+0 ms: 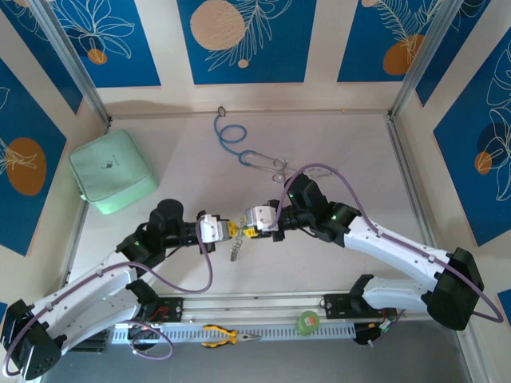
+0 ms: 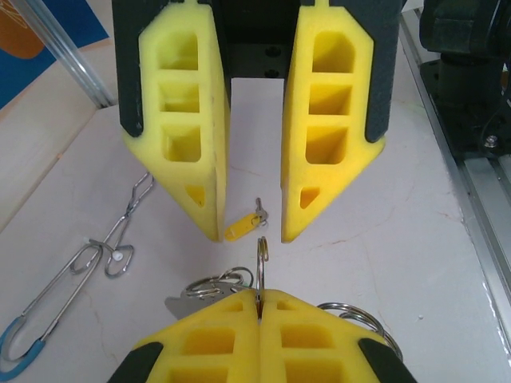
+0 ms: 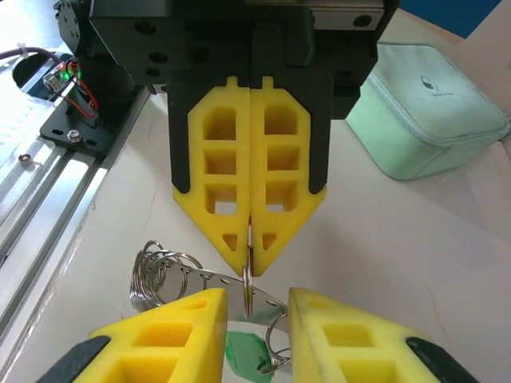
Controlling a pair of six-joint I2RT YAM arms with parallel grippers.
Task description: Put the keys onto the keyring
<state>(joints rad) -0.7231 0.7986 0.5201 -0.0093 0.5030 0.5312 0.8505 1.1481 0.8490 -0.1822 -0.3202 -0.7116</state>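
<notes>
My left gripper [image 2: 261,297] is shut on a thin split ring [image 2: 261,259] of the keyring, holding it upright on edge. The keyring's silvery band [image 3: 209,278] and its cluster of rings [image 3: 156,270] hang in the air just under the grippers. Facing it, my right gripper [image 3: 255,307] is open, its fingers either side of the held ring without touching it. The yellow-headed key [image 2: 242,227] lies flat on the table between the right fingers [image 2: 200,183]. The green-headed key [image 3: 249,355] hangs on a small ring below the band. In the top view both grippers [image 1: 238,229] meet at mid-table.
A blue-tubed stethoscope [image 1: 233,137] lies behind the grippers, its metal arms [image 2: 112,239] to the right. A mint-green case [image 1: 112,171] sits at far left. Yellow-handled pliers [image 1: 227,337] and a round green disc [image 1: 307,321] rest on the front rail.
</notes>
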